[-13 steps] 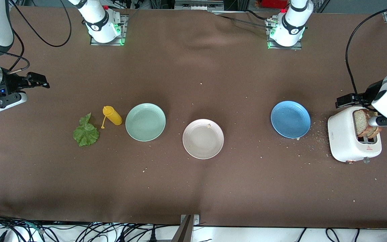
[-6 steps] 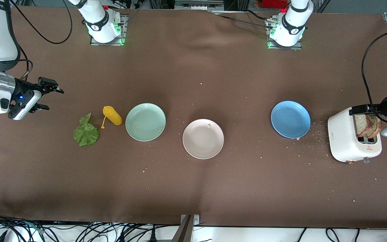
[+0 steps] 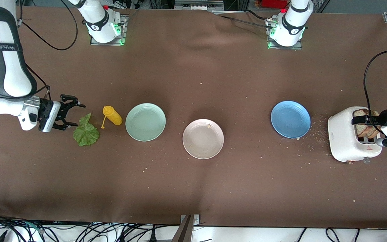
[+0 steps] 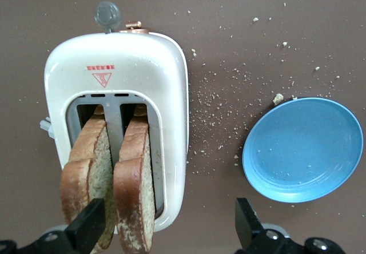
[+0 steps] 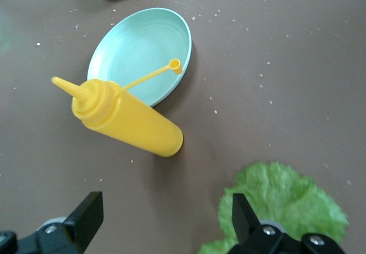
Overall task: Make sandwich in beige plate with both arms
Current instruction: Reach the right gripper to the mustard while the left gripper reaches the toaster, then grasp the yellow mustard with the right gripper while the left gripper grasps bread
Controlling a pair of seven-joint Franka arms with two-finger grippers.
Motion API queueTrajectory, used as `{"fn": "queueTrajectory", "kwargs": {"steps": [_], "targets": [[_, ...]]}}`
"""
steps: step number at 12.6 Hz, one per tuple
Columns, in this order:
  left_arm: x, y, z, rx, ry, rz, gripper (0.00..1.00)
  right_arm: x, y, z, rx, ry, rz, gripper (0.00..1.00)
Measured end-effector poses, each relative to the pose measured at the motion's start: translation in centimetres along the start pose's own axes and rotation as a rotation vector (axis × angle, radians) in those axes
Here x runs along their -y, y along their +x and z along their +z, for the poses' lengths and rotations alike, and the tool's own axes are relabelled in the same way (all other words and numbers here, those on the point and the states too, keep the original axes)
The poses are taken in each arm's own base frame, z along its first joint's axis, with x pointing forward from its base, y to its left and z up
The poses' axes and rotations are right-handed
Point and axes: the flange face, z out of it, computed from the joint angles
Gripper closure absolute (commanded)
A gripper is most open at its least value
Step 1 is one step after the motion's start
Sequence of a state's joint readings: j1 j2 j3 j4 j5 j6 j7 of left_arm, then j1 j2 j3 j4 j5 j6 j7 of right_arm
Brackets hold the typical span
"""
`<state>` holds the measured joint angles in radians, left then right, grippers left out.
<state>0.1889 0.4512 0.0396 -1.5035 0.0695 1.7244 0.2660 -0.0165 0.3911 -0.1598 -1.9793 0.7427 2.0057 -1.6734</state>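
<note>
Two brown bread slices (image 3: 364,127) stand upright in the slots of a white toaster (image 3: 346,141) at the left arm's end of the table. They also show in the left wrist view (image 4: 136,185). My left gripper (image 3: 370,120) hangs open over the toaster (image 4: 126,76) and holds nothing, as the left wrist view (image 4: 167,225) shows. The green lettuce leaf (image 3: 86,132) lies flat at the right arm's end. My right gripper (image 3: 72,116) is open and empty just beside the leaf (image 5: 286,202), its jaws wide in the right wrist view (image 5: 166,215). The beige plate (image 3: 203,138) sits mid-table with only crumbs in it.
A yellow squeeze bottle (image 3: 113,115) lies on its side between the lettuce and a mint-green plate (image 3: 145,121); both show in the right wrist view (image 5: 128,119) (image 5: 143,54). A blue plate (image 3: 290,119) sits beside the toaster (image 4: 303,151). Crumbs are scattered around it.
My right gripper has come down and in from the table's end to the lettuce leaf. My left gripper has shifted over the toaster's bread slices. Nothing was taken hold of.
</note>
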Motion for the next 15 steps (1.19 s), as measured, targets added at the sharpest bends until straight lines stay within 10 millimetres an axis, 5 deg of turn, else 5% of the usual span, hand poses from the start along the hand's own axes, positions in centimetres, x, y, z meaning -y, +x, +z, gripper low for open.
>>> {"fn": "queueTrajectory", "kwargs": {"steps": [1, 4, 6, 10, 12, 15], "targets": [[0.2, 0.2, 0.5, 0.002, -0.001, 0.0, 0.07, -0.6, -1.0, 1.6, -0.054, 0.015, -0.051, 0.0], [0.8, 0.6, 1.6, 0.007, -0.003, -0.007, 0.7, -1.3, -2.8, 5.2, -0.174, 0.061, -0.183, 0.0], [1.9, 0.5, 2.4, 0.018, -0.01, -0.021, 1.0, -1.1, -3.2, 7.8, -0.307, 0.096, -0.267, 0.0], [2.3, 0.4, 2.4, 0.018, -0.009, -0.001, 1.0, -1.3, -5.7, 13.8, -0.475, 0.116, -0.351, 0.0], [2.7, 0.5, 1.3, 0.01, 0.021, 0.02, 1.0, -1.1, -6.0, 15.1, -0.515, 0.137, -0.354, 0.0], [2.3, -0.2, -4.1, 0.026, 0.062, 0.034, 1.0, -0.5, -4.8, 14.9, -0.579, 0.184, -0.387, 0.01]]}}
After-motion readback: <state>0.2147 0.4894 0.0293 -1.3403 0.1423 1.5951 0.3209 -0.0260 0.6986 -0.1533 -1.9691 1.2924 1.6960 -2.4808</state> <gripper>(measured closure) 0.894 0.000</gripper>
